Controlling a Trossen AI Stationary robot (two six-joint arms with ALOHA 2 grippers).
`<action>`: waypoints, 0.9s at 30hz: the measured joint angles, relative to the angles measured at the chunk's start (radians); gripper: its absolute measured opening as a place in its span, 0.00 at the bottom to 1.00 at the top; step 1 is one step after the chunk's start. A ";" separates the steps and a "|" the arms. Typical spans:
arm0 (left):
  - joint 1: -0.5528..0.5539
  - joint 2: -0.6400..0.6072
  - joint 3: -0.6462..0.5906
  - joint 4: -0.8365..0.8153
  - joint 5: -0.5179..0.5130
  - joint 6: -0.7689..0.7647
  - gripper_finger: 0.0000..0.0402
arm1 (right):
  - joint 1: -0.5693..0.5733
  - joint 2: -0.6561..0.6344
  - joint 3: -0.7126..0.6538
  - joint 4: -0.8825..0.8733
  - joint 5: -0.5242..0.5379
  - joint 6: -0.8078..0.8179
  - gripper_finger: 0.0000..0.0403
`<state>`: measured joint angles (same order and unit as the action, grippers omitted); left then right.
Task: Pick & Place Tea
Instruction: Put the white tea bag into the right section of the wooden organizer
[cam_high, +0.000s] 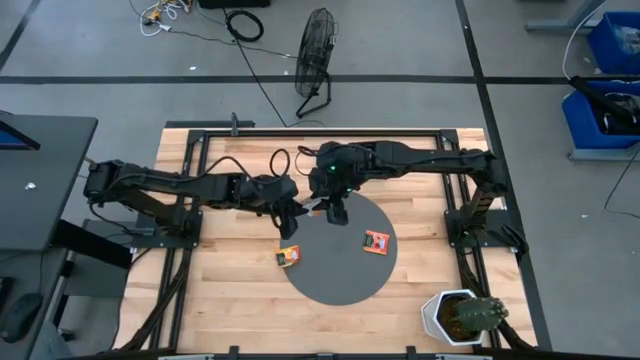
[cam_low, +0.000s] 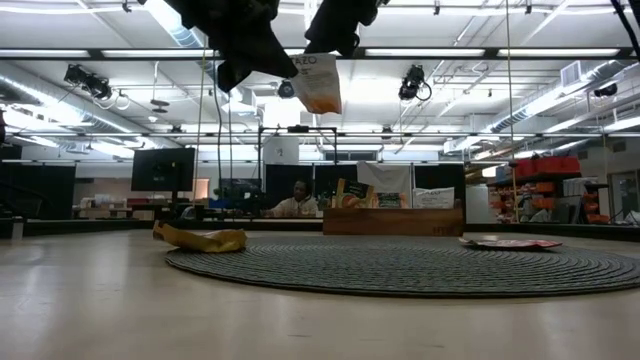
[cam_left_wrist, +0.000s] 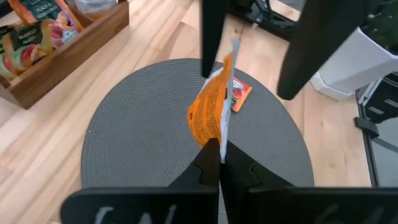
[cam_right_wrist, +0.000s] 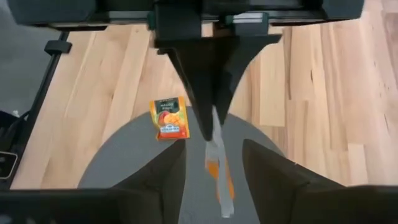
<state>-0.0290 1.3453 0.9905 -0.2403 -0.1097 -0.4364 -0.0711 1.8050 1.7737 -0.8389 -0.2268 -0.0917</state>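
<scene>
Left end effector (cam_left_wrist: 219, 163) is pinched shut on a tea sachet (cam_left_wrist: 212, 111) held edge-up above the round grey mat (cam_high: 340, 280), right end effector (cam_right_wrist: 214, 165) straddles it with jaws apart; risk: misaligned closing bends or drops it.

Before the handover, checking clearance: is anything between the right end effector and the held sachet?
Nothing visible. The left end effector grips the sachet, and the right end effector stands open around its other end.
</scene>
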 joint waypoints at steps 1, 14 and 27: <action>0.000 0.000 0.000 -0.001 0.000 -0.004 0.00 | 0.000 0.000 0.000 -0.003 -0.001 -0.005 0.40; 0.001 0.000 0.000 -0.004 0.036 -0.001 0.00 | 0.000 0.015 0.001 -0.043 -0.001 -0.026 0.40; -0.015 0.000 0.000 0.001 0.038 0.002 0.00 | 0.000 0.046 0.000 -0.065 -0.002 -0.026 0.27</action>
<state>-0.0442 1.3453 0.9905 -0.2391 -0.0718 -0.4343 -0.0711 1.8511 1.7737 -0.9036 -0.2283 -0.1181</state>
